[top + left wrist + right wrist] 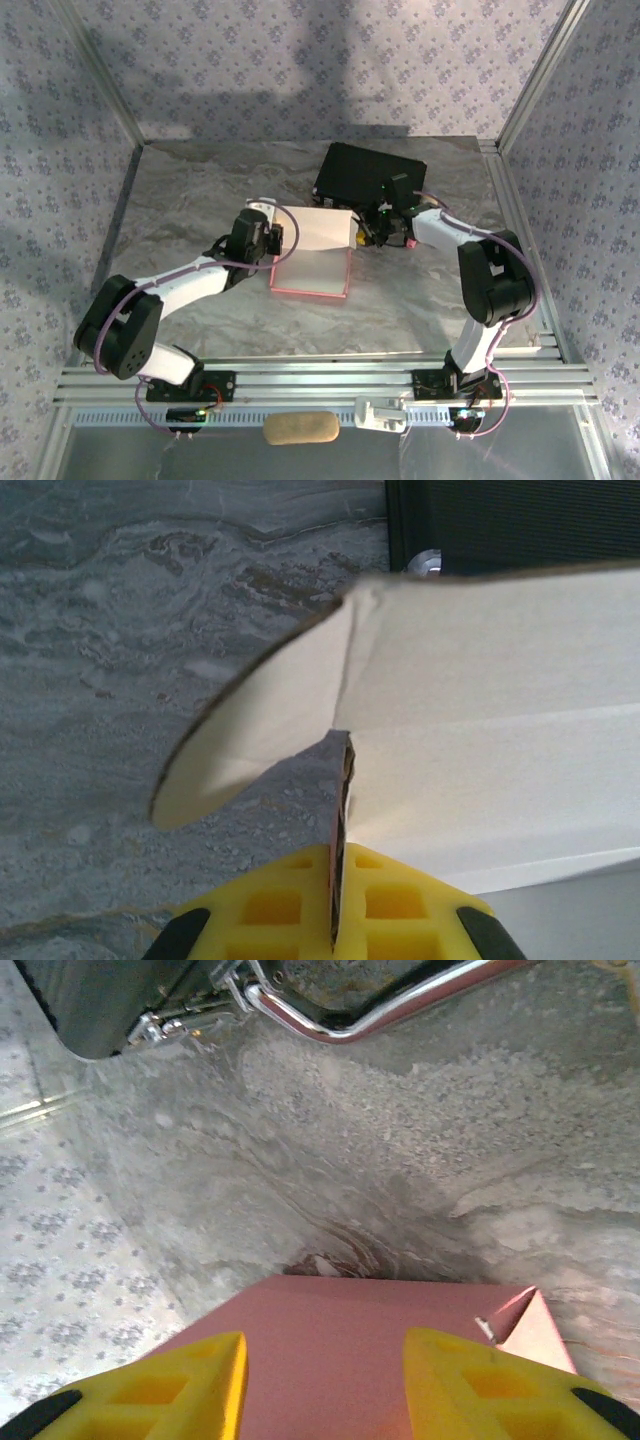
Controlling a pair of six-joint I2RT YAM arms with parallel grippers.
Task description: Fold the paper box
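Pinching a raised wall of the paper box (312,262), the left pincer (338,880) is clamping shut on the card. The box is sitting just in front of the black case (368,172). The right pincer (325,1380) is hanging part open and empty over the box's pink side; pressing along the crease is advisable.

The right claw (322,1348) stands parted above the paper box (380,1305), black case (90,1000) beyond.

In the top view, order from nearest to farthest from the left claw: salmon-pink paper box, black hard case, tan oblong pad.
1. Salmon-pink paper box, gripped by the left claw.
2. Black hard case, behind, right.
3. Tan oblong pad, at the near edge.
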